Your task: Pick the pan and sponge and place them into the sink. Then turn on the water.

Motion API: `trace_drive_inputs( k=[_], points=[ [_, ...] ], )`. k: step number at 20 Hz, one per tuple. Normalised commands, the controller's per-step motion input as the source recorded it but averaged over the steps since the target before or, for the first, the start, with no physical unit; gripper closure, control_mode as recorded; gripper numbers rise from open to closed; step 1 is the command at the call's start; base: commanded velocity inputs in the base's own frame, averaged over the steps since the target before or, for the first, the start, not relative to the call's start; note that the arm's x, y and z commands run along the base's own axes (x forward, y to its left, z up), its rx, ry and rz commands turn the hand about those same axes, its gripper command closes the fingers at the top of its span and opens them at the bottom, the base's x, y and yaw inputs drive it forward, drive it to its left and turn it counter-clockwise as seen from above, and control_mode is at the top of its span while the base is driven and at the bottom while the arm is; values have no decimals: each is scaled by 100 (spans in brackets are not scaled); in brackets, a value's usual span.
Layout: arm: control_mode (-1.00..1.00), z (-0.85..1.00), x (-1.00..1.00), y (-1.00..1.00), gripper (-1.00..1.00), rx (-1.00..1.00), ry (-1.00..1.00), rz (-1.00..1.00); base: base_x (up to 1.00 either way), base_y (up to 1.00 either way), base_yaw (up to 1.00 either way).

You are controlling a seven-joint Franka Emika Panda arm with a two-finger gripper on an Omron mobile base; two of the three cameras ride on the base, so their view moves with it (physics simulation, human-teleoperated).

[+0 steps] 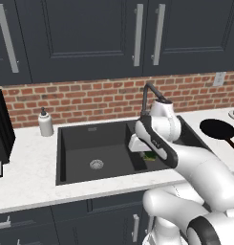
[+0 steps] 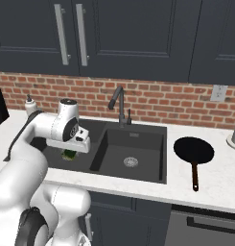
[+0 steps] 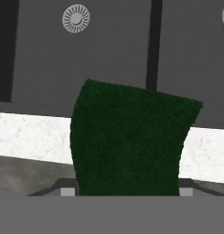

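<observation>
Gripper (image 1: 148, 154) closed on the sponge (image 3: 131, 141), hanging over the sink (image 1: 80, 143) near its front edge. Sponge likely light, soft, squashes under grip. Pan (image 2: 193, 150) on the surface right of the sink; probably heavier, rigid, best taken by its handle.

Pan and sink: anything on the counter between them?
No. In the right base view only bare white counter lies between the pan and the sink's right rim. The left base view agrees.
</observation>
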Motion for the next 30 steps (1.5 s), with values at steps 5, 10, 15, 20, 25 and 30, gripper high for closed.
trace_drive_inputs(
  k=[5, 10, 15, 20, 25, 30],
  points=[
    [-100, 0, 0, -35, 100, -2, 1, 5, 0, 0, 0],
    [-100, 0, 0, -49, 100, 0, 0, 0, 0, 0, 0],
    [-100, 0, -1, -55, 100, 0, 0, 0, 0, 0, 0],
    [-100, 0, 3, -57, 100, 0, 0, 0, 0, 0, 0],
    [-100, 0, 28, -54, 100, 1, 0, 0, 0, 0, 0],
    [-100, 0, 31, -59, 100, 4, 0, 0, 0, 0, 0]
  ],
)
